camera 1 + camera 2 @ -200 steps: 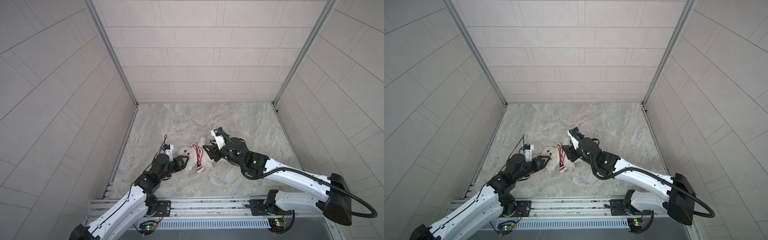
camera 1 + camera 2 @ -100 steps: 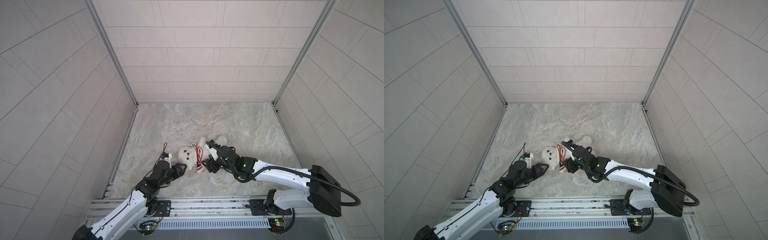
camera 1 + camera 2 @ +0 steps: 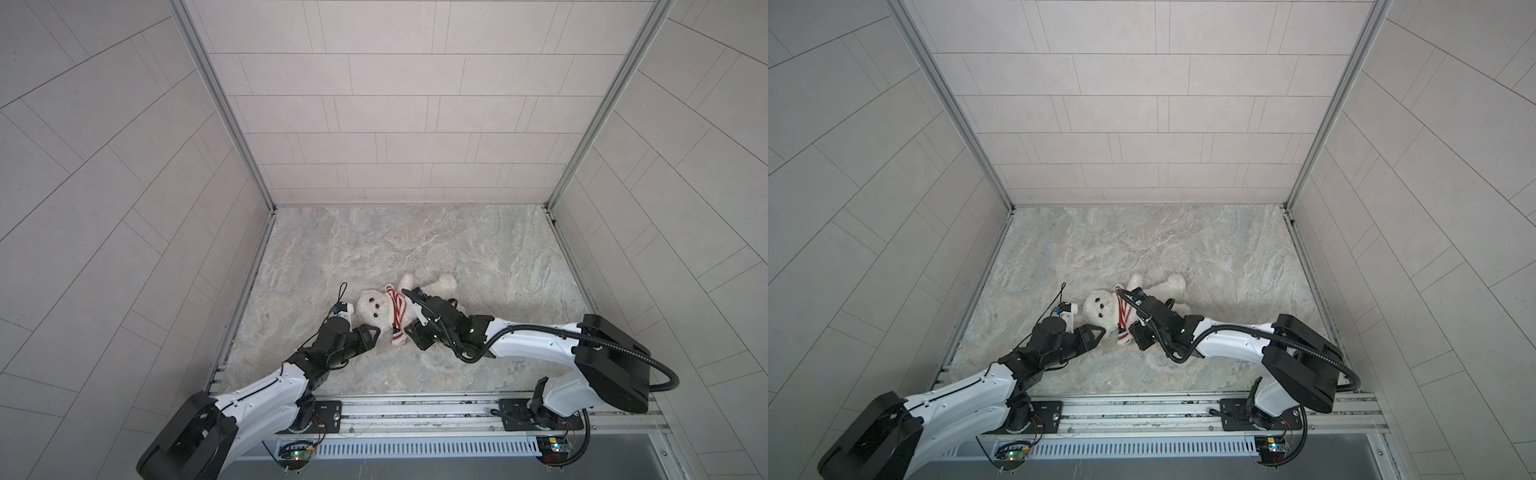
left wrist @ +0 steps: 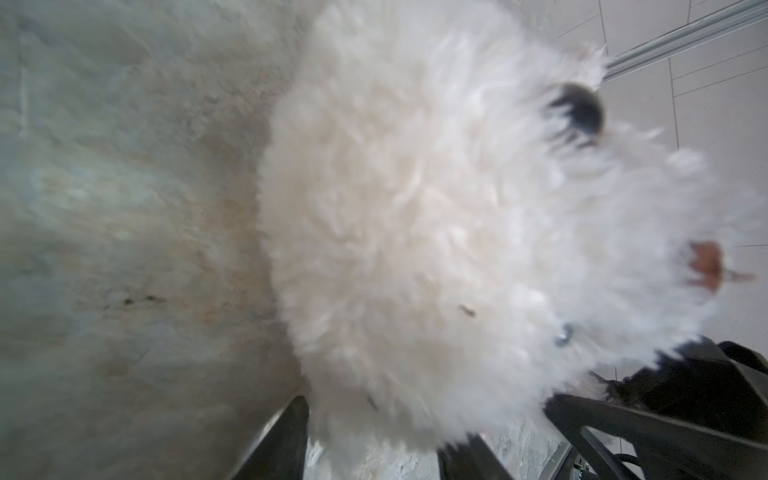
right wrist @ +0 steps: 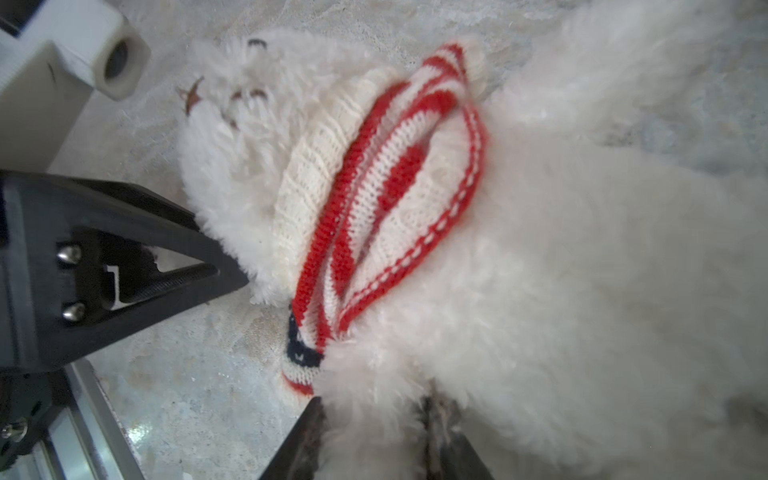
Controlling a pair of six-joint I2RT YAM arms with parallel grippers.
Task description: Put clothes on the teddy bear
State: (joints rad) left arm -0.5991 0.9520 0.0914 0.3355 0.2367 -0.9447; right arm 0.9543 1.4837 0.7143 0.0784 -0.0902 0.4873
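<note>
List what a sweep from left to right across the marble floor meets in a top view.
Left arm's wrist camera → teddy bear's head → striped sweater → right arm's white forearm → its black elbow housing.

Walled on three sides with pale beige rectangular tiles (image 3: 395, 116), joined at the corners by grey metal posts (image 3: 222, 104). Floored in mottled grey-beige marble-look stone (image 3: 415, 241). Lit softly and evenly all over.

Both arms reach in low, claws nearly tip to tip. Left gripper (image 4: 378, 444) has its jaws apart, grip unclear. The right gripper (image 5: 372, 432), just across from it, pinches fur of the teddy bear (image 5: 540, 291).
</note>
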